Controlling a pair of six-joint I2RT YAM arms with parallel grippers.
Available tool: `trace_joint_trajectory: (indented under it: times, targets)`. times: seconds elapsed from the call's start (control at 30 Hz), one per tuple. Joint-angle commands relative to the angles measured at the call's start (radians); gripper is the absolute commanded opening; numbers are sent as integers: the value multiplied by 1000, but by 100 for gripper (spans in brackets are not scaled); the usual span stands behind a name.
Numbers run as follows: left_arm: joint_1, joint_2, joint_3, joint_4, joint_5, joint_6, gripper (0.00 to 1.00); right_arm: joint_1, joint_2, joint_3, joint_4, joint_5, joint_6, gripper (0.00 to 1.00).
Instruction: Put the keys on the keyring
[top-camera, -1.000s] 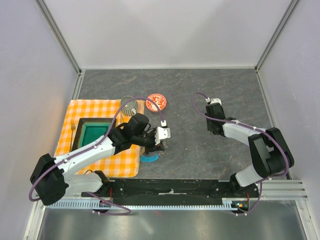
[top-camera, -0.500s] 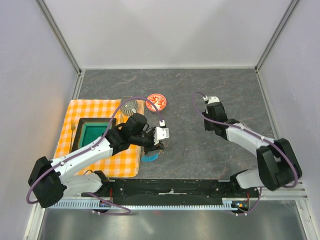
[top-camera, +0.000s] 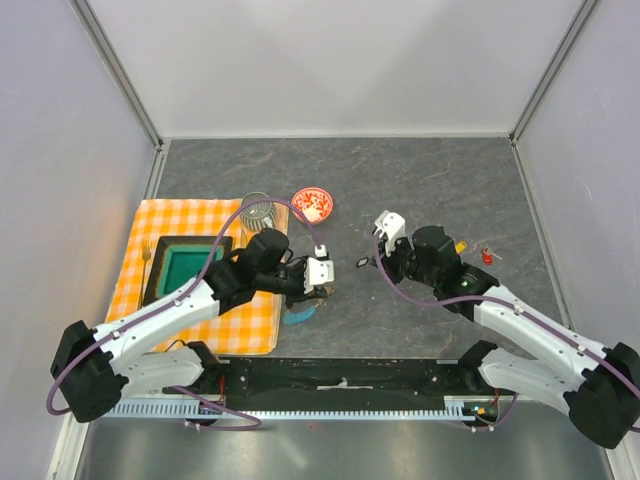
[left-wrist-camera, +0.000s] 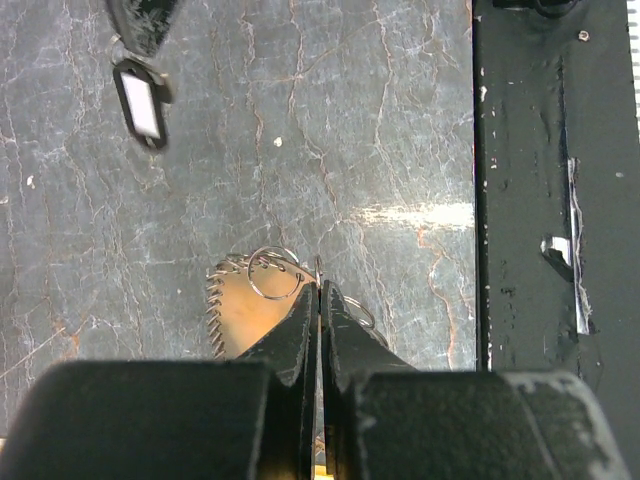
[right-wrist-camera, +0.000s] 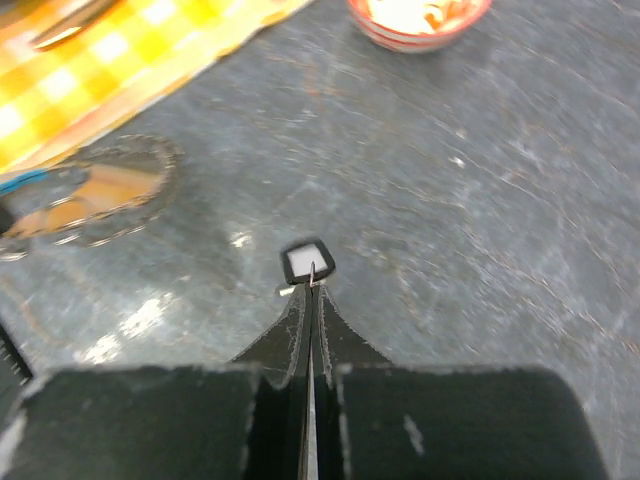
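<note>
Listing top view: left gripper (top-camera: 322, 292) clamped tight on keyring (top-camera: 300, 314), on the near side of red bowl (top-camera: 313, 204); right gripper (top-camera: 370, 262) pinched closed on black key (top-camera: 361, 264), near-right of bowl; yellow key (top-camera: 460, 245) and red key (top-camera: 487, 256) lie farther right | left wrist: fingers (left-wrist-camera: 298, 340) closed on one keyring (left-wrist-camera: 255, 295) loop | right wrist: fingers (right-wrist-camera: 285, 340) closed on black key (right-wrist-camera: 305, 262), bowl (right-wrist-camera: 420, 12) beyond.

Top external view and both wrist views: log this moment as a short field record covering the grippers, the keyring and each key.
left gripper: shut on a wire loop of the keyring
right gripper: shut on the black key, apart from the keyring
yellow key: loose on the table, right of the right gripper
red key: loose on the table, just right of the yellow key
task state: black key not yet on the keyring
</note>
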Motion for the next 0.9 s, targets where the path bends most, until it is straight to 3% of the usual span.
trace_joint_trajectory:
  times: [0.0, 0.37, 0.87]
  targets:
    - [-20, -36, -11, 11, -1, 79, 2, 41, -49, -26, 39, -197, -95, 0]
    - [-92, -71, -25, 34, -113, 115, 2, 110, -72, -45, 96, -341, -133, 0]
    - [-195, -101, -21, 39, -264, 214, 2, 252, -104, -34, 21, -256, -207, 0]
